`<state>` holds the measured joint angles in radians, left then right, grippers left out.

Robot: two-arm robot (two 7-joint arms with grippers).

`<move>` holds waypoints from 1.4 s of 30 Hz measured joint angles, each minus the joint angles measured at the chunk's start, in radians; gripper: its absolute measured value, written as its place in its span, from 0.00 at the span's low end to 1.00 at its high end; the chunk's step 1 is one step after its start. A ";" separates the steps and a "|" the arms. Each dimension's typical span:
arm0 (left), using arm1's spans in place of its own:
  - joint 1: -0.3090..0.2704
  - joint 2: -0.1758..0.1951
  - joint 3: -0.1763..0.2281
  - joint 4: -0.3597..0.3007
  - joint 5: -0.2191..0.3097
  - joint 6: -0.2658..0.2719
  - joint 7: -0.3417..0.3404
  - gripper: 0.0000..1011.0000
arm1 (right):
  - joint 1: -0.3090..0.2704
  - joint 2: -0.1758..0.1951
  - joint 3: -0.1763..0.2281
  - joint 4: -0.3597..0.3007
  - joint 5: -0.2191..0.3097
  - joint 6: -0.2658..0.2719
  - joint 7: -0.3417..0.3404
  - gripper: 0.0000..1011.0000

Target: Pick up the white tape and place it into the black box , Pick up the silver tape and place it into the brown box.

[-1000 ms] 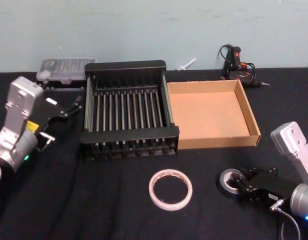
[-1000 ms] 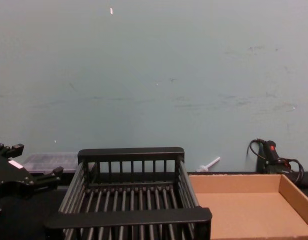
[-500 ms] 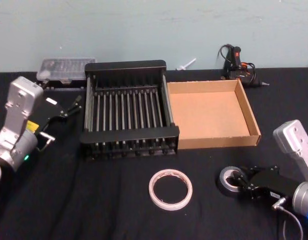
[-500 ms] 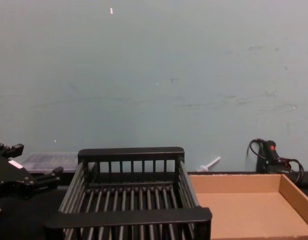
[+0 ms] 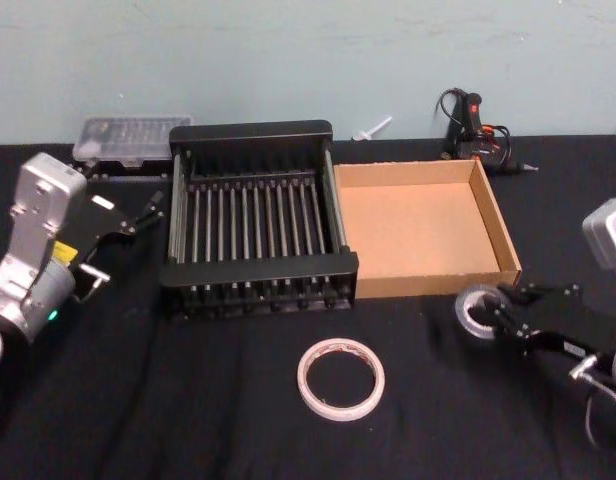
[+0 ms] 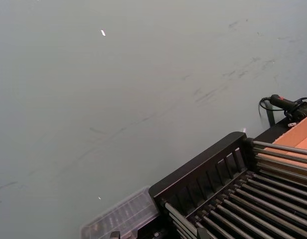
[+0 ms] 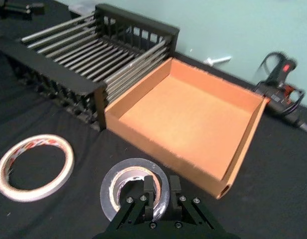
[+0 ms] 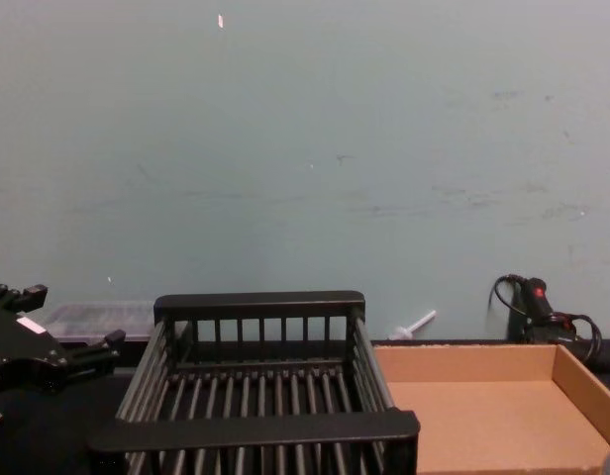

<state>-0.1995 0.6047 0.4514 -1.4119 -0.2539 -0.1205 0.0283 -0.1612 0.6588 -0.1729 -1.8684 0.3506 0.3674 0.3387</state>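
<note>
The silver tape (image 5: 475, 312) hangs just above the table in front of the brown box's (image 5: 438, 283) near right corner. My right gripper (image 5: 501, 318) is shut on its rim, one finger through the core. The right wrist view shows the same grip on the silver tape (image 7: 124, 182), with the brown box (image 7: 143, 99) just beyond. The white tape (image 5: 340, 378) lies flat on the black cloth, in front of the black box (image 5: 256, 272) and apart from it. My left gripper (image 5: 125, 243) stands open and holds nothing, left of the black box.
A clear plastic case (image 5: 131, 137) sits behind the black box on the left. A glue gun with its cable (image 5: 473, 125) lies behind the brown box. The two boxes stand side by side, touching. Bare black cloth lies around the white tape (image 7: 34, 167).
My right gripper has lifted the silver tape off the table and carried it toward the brown box's front right corner. The left arm and the white tape have not moved.
</note>
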 joint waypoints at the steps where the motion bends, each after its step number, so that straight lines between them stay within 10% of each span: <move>1: 0.000 0.000 0.000 0.000 0.000 0.000 0.000 0.99 | 0.004 0.000 0.001 0.000 -0.002 -0.001 0.000 0.19; 22: 0.000 0.000 0.000 0.000 0.000 0.000 0.000 0.99 | 0.222 -0.073 -0.058 0.108 -0.079 0.011 0.004 0.19; 42: 0.000 0.000 0.000 0.000 0.000 0.000 0.000 0.99 | 0.452 -0.236 -0.130 0.422 -0.151 0.012 -0.006 0.19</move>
<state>-0.1996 0.6047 0.4514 -1.4120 -0.2539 -0.1205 0.0283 0.2908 0.4224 -0.3030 -1.4459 0.1994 0.3790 0.3331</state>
